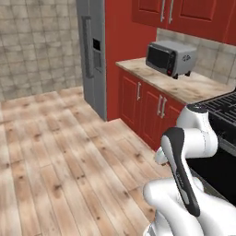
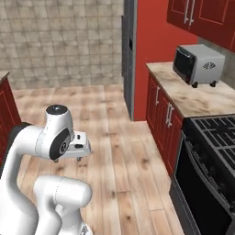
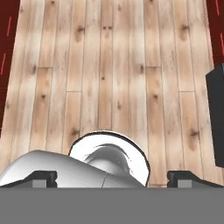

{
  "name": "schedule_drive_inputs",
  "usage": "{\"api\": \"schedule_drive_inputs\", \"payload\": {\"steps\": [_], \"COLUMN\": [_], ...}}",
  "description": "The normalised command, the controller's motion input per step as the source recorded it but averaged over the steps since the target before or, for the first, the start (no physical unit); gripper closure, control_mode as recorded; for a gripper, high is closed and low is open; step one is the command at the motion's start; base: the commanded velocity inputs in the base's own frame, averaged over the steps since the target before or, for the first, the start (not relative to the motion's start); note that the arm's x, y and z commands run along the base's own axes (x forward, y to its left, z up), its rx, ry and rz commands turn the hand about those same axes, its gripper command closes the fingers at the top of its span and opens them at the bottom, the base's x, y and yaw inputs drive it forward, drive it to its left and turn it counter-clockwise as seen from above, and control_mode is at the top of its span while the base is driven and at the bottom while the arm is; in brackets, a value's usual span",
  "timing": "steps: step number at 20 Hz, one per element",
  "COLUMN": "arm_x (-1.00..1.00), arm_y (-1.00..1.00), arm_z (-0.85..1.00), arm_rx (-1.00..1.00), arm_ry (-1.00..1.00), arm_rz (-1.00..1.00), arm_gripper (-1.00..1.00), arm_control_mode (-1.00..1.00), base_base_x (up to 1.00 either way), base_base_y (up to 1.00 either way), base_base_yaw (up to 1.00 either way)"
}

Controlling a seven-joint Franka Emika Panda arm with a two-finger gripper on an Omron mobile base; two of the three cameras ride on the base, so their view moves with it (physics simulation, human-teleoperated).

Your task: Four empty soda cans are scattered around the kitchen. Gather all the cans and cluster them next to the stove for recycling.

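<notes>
Figure: base and hand views during the search for cans. I am driving the white arm folded low over the wood plank floor (image 1: 55, 152), and its two-finger hand (image 3: 112, 178) is pointing straight down at the boards, with its small dark fingertips (image 3: 41, 178) standing wide apart and nothing between them. The wide black gas stove (image 2: 215, 133) with its iron grates is sitting at the near right, and the beige marble bench (image 2: 193, 94) is running from it toward the far wall. On that bench a grey boxy microwave (image 2: 198, 64) is standing above the red cabinet doors (image 1: 143, 103). A tall grey refrigerator (image 1: 92, 50) is closing the far end of the cabinet run, against the tan tiled wall (image 1: 37, 41). I am seeing none of the four soda cans on this stretch of bench or floor, so I cannot say where they lie. I judge the step in hand to be locating a first can. To do it well I am keeping the arm tucked while the base travels, sweeping the remaining benches, and noting the bare bench strip just left of the stove as the place for the cluster.
</notes>
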Motion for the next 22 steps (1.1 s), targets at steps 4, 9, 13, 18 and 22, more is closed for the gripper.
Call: {"api": "schedule_drive_inputs", "payload": {"steps": [4,9,13,18,22], "arm_x": [0.0,0.0,0.0,0.0,0.0], "arm_y": [0.0,0.0,0.0,0.0,0.0], "arm_z": [0.0,0.0,0.0,0.0,0.0], "arm_rx": [0.0,0.0,0.0,0.0,0.0], "arm_ry": [0.0,0.0,0.0,0.0,0.0], "arm_rz": [0.0,0.0,0.0,0.0,0.0], "arm_gripper": [-1.0,-1.0,-1.0,-1.0,-1.0], "arm_control_mode": [1.0,1.0,1.0,1.0,1.0], "base_base_x": [-0.01,0.0,0.0,0.47,1.0], "base_base_y": [0.0,0.0,-0.02,0.0,0.0], "base_base_yaw": [0.49,0.4,0.25,0.01,0.01]}}
